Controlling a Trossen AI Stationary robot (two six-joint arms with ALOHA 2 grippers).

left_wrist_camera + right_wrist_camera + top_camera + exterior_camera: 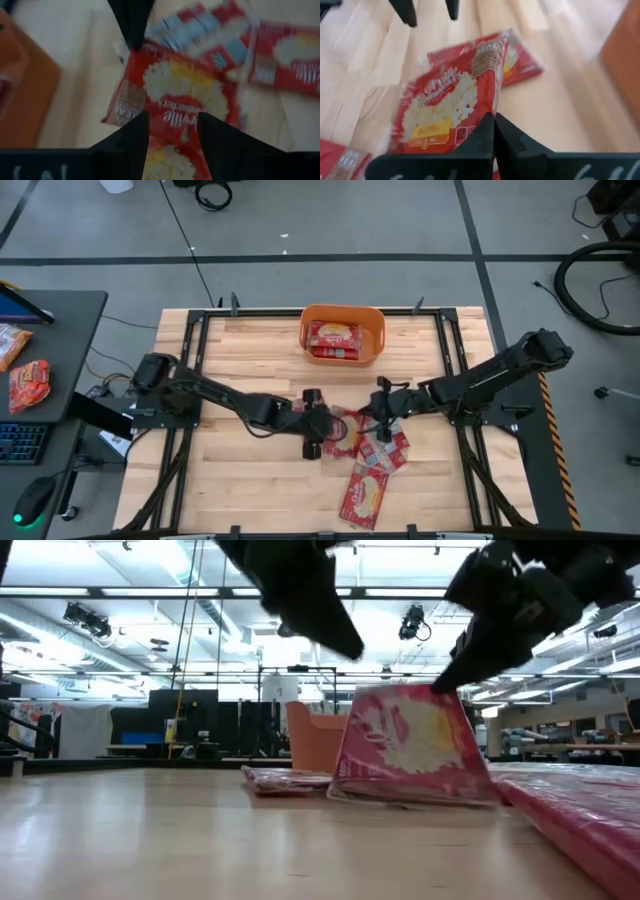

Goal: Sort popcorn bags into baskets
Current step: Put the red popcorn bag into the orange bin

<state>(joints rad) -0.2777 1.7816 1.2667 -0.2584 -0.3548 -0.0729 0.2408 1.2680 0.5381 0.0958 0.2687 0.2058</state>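
Observation:
Several red popcorn bags with cream panels lie in a loose pile (385, 450) at the table's middle, and one more (365, 495) lies nearer the near edge. The orange basket (343, 333) stands at the far edge with bags inside it. My right gripper (493, 122) is shut on one bag (410, 745), which stands tipped up. My left gripper (172, 132) is open and hangs just above the same bag's left part (170, 95). In the low view the left gripper (315, 605) is clear of the bag. My right gripper pinches the bag between its two fingers by its upper edge (490, 102), near a corner (445, 690). It comes slanting down from the table's right. The bag stands tilted on its lower edge (410, 798), with the printed face toward the near side.
A flat bag (285, 780) lies left of the tipped one, and another (580, 810) lies close to the low camera on the right. The table's frame rails (195, 340) run along both sides. Bare wood (235, 470) shows left of the pile.

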